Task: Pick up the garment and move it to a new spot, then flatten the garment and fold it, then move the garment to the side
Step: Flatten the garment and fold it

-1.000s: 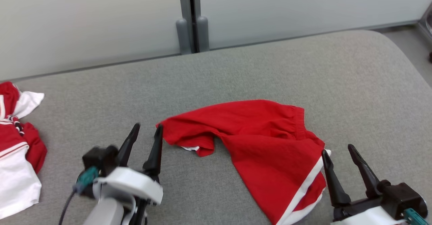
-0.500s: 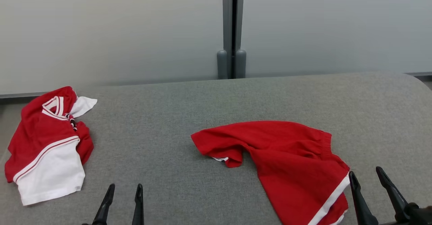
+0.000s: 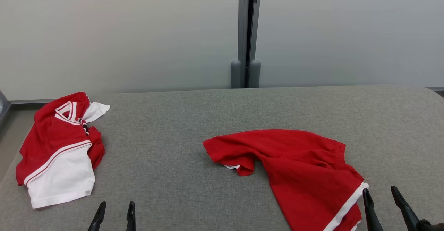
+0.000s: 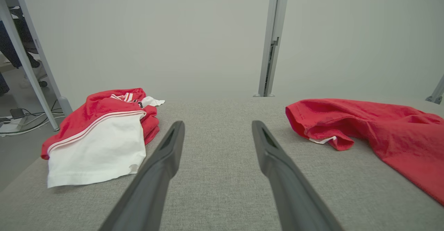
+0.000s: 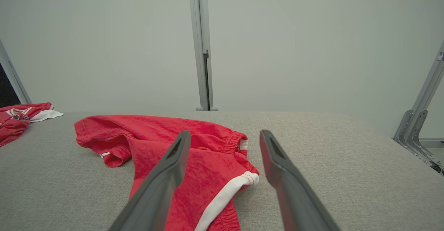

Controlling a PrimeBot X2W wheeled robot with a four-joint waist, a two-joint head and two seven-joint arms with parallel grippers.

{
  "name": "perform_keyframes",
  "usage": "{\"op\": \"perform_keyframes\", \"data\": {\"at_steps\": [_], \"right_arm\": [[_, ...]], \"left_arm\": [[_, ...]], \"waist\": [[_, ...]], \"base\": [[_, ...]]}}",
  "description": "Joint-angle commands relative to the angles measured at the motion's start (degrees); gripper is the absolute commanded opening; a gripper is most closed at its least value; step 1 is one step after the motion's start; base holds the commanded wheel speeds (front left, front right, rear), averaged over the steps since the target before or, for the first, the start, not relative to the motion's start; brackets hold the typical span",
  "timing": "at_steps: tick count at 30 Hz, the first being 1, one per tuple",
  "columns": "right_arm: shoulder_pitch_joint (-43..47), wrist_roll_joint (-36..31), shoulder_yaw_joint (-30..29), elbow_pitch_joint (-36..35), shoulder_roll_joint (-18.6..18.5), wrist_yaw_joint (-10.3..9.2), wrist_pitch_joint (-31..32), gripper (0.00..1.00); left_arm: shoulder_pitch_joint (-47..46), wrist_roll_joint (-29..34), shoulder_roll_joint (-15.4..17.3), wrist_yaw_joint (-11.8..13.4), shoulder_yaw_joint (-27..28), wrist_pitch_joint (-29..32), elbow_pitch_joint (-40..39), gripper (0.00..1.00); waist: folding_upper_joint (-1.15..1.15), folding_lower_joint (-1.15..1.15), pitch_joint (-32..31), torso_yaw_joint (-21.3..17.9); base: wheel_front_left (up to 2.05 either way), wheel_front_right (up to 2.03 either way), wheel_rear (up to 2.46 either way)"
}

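Red shorts with a white side stripe [image 3: 291,165] lie crumpled on the grey padded table [image 3: 180,127], right of centre; one leg points left, the other runs toward me. My right gripper [image 3: 380,196] stands open and empty at the lower right, just beside the shorts' striped hem [image 5: 225,193]. My left gripper [image 3: 116,208] stands open and empty at the lower left, over bare table, well left of the shorts [image 4: 364,127]. Both grippers hold nothing.
A second red and white garment [image 3: 59,151] lies bunched at the table's left edge [image 4: 100,134]. A pale partition wall with a grey metal post [image 3: 247,36] stands behind the table. A metal frame leg [image 5: 419,120] stands off the table's right end.
The head camera has tilted up and pulled back, so both grippers sit lower in the picture and the left garment shows fully. The shorts lie as before.
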Motion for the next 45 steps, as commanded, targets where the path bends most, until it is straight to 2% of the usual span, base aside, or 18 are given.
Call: {"op": "perform_keyframes", "data": {"at_steps": [1,12,18,22,28,35,39,45], "right_arm": [[0.17,-0.11,-0.17,0.07,-0.10,0.01,-0.28,1.00],[-1.32,-0.10,0.41,0.21,0.47,0.01,-0.28,1.00],[-2.00,-0.16,0.13,-0.34,0.20,0.01,-0.28,1.00],[-2.73,-0.12,-0.51,-0.51,0.11,0.01,-0.28,1.00],[-4.23,-0.14,-0.54,-0.66,0.44,0.01,-0.28,1.00],[-9.12,0.40,0.45,-1.61,1.18,0.01,-0.28,1.00],[-11.37,1.03,0.64,-1.44,1.51,0.01,-0.28,1.00],[-12.45,2.80,1.20,-0.95,1.63,0.01,-0.28,1.00]], "left_arm": [[-0.60,0.34,0.08,-0.46,0.29,-0.01,0.07,1.00],[-2.26,1.28,-0.19,-1.76,1.26,-0.01,-0.10,1.00],[-4.54,0.35,-0.23,-2.60,-1.99,-0.01,-2.11,1.00],[-7.76,0.50,-0.25,-3.24,-8.14,-0.01,-2.36,1.00],[-16.83,-0.72,-0.19,-3.80,-20.92,-0.01,1.44,1.00],[-32.59,-0.32,-0.15,-4.91,-33.91,3.21,8.65,1.00],[-40.19,-0.83,-0.16,-5.37,-39.26,5.73,12.39,1.00],[-46.83,-2.60,-0.14,-5.68,-44.64,8.26,16.59,1.00]], "waist": [[0.00,0.00,0.10,-0.14],[0.00,0.00,1.02,-1.36],[0.00,0.00,2.17,-3.33],[0.00,0.00,3.36,-5.33],[0.00,0.00,6.36,-8.95],[0.00,0.00,14.71,-14.56],[0.00,0.00,18.48,-17.75],[0.00,0.00,20.84,-21.28]], "base": [[0.00,0.00,0.00],[0.00,0.00,0.00],[0.00,0.00,0.00],[0.00,0.00,0.00],[0.00,0.00,0.00],[0.00,0.00,0.00],[0.00,0.00,0.00],[0.00,0.00,0.00]]}}
